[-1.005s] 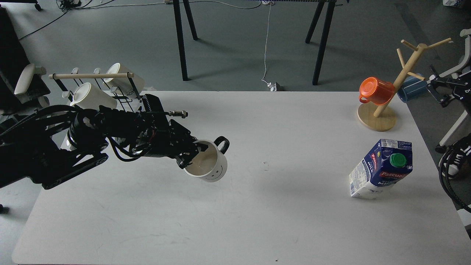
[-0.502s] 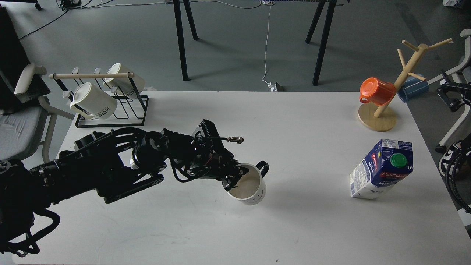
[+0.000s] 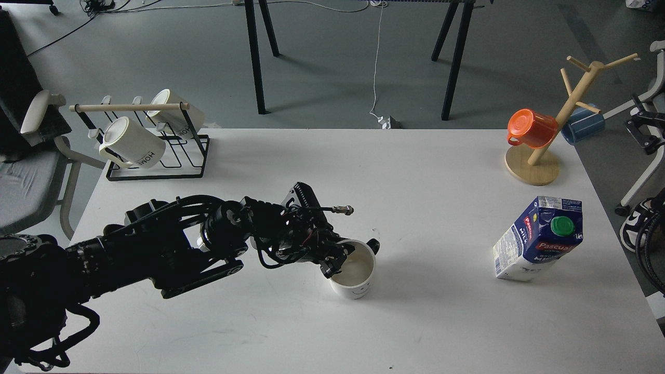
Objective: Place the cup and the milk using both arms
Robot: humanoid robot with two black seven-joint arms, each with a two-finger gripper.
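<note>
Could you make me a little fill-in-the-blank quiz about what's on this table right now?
1. The left gripper grips the rim of the white ____.
2. The milk carton has a round ____ screw cap.
3. The orange cup hangs on the wooden ____.
4. The two cream mugs in the black rack read ____.

Missing words: mug, green, mug tree, HOME

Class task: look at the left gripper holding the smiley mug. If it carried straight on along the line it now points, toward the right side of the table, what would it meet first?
Apart from the cup that the left gripper already grips by its rim, the first thing in line looks to be the milk. Bare table lies between. Depth is unclear, so it might pass just in front.
</note>
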